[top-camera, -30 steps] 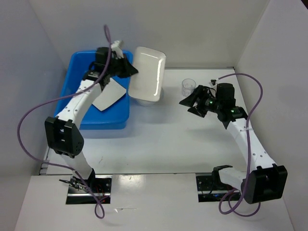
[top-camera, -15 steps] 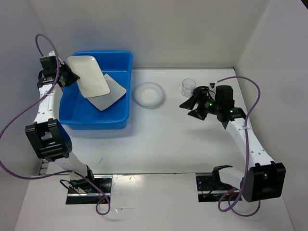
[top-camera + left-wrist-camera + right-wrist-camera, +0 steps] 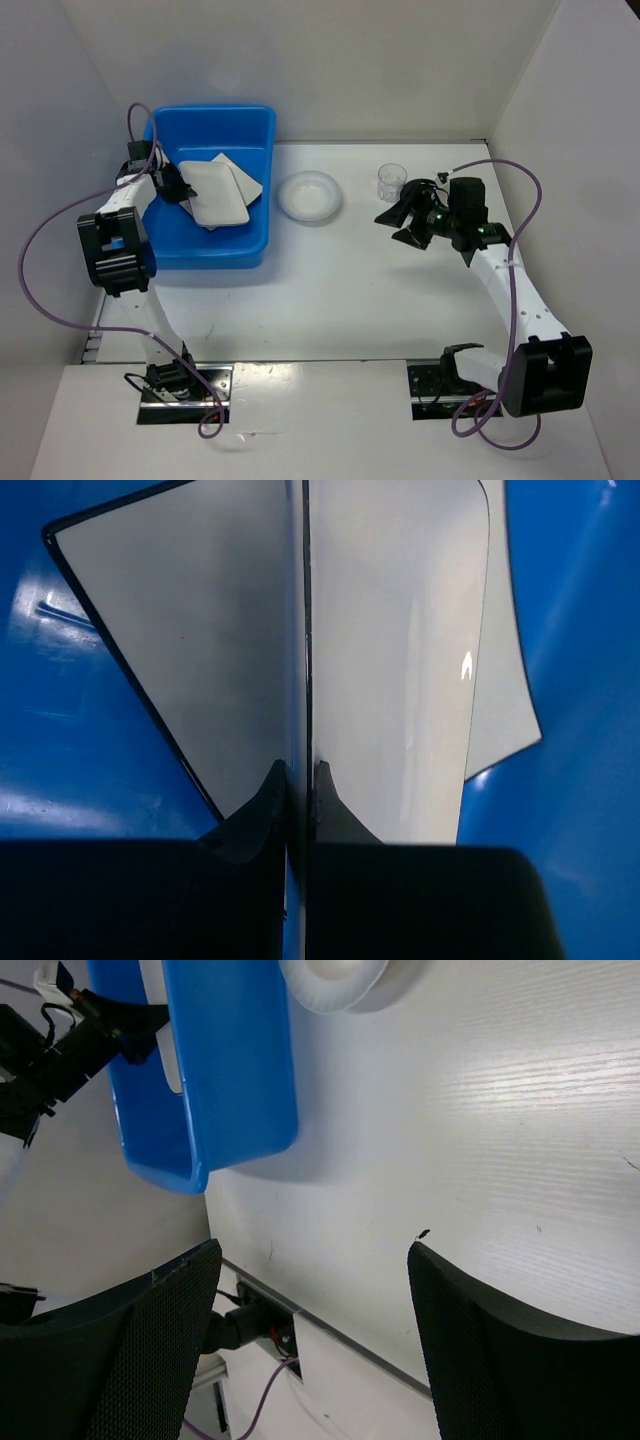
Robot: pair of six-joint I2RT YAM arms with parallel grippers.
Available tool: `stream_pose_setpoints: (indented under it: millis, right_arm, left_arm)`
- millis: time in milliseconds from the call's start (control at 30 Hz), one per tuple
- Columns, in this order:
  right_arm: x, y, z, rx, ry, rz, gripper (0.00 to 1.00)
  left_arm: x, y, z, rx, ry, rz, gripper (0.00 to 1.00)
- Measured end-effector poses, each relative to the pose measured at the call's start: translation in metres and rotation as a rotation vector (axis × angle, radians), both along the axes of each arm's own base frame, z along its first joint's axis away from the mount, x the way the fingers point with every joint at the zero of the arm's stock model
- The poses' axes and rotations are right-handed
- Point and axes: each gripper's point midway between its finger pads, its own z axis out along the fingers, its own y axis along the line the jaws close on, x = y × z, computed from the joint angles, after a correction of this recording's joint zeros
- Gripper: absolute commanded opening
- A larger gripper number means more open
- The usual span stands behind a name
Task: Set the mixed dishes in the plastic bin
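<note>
In the top view, the plastic bin (image 3: 214, 250) sat at the upper left of the white table (image 3: 340, 290), to the left of the two dishes outside it. Inside the bin lay the smaller white rectangular tray (image 3: 213, 192), resting over the large flat squarish white plate (image 3: 251, 180), whose corner showed past the tray's right side. The left gripper (image 3: 172, 187) reached over the bin's left wall and was pinched on the tray's left edge. The left wrist view showed this closely: the two dark fingers (image 3: 262, 802) were pressed on either side of the tray's thin rim, which ran straight up the middle of the frame. The tray's pale face (image 3: 400, 660) filled the right half. The plate's dark-edged surface (image 3: 170, 650) lay at the left, and blue bin floor (image 3: 585, 680) surrounded both. Just right of the bin stood the round white shallow dish (image 3: 310, 194), upright on the table. The small clear cup (image 3: 392, 181) stood farther right, near the right gripper (image 3: 393, 225). That gripper hung above the table with its fingers spread wide and nothing between them. Its own camera looked past the two black pads (image 3: 120, 1340) toward the bin (image 3: 230, 1080) and the dish (image 3: 335, 980) at the top of the frame.
</note>
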Motion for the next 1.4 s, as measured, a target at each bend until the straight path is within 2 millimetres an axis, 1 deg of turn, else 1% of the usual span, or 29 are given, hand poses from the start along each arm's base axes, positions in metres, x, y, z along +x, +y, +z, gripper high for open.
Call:
stream_pose_setpoints:
  millis: [67,233,433,633,667,700,733,833,967,1033,1267,1367,1400]
  right_arm:
    - [0.001,-0.001,-0.002,-0.001,0.008,-0.005,0.8]
    - [0.003,-0.003,-0.009,-0.002,0.034,-0.013,0.8]
    - [0.004,-0.005,-0.011,0.0,0.044,-0.022,0.8]
    - [0.005,-0.005,-0.013,-0.003,0.053,-0.024,0.8]
    - [0.006,-0.005,-0.014,-0.003,0.053,-0.024,0.8]
    - [0.006,-0.005,-0.013,-0.004,0.053,-0.025,0.8]
    - [0.006,-0.006,-0.014,-0.005,0.053,-0.027,0.8]
    - [0.006,-0.006,-0.014,-0.005,0.054,-0.027,0.8]
    - [0.008,-0.008,-0.017,-0.006,0.065,-0.034,0.8]
    - [0.008,-0.008,-0.019,-0.007,0.07,-0.035,0.8]
    - [0.009,-0.008,-0.02,-0.008,0.074,-0.036,0.8]
    - [0.009,-0.008,-0.02,-0.008,0.074,-0.036,0.8]
    - [0.009,-0.008,-0.02,-0.008,0.075,-0.037,0.8]
  left_arm:
    - [0.001,0.001,-0.008,-0.013,0.013,0.012,0.0]
    - [0.01,0.002,-0.008,-0.024,-0.007,0.021,0.0]
    - [0.024,0.002,-0.016,-0.063,-0.033,0.035,0.0]
    - [0.037,0.002,-0.022,-0.103,-0.06,0.042,0.11]
    - [0.038,0.002,-0.022,-0.109,-0.063,0.045,0.14]
    - [0.039,0.002,-0.022,-0.116,-0.064,0.05,0.19]
    - [0.04,0.003,-0.022,-0.12,-0.066,0.055,0.21]
    - [0.04,0.004,-0.024,-0.113,-0.06,0.062,0.24]
    - [0.039,0.006,-0.034,-0.106,-0.038,0.073,0.28]
    - [0.038,0.008,-0.039,-0.099,-0.027,0.075,0.32]
    - [0.034,0.008,-0.047,-0.086,0.008,0.091,0.39]
    - [0.033,0.011,-0.046,-0.067,0.027,0.103,0.49]
    - [0.033,0.013,-0.045,-0.051,0.03,0.106,0.59]
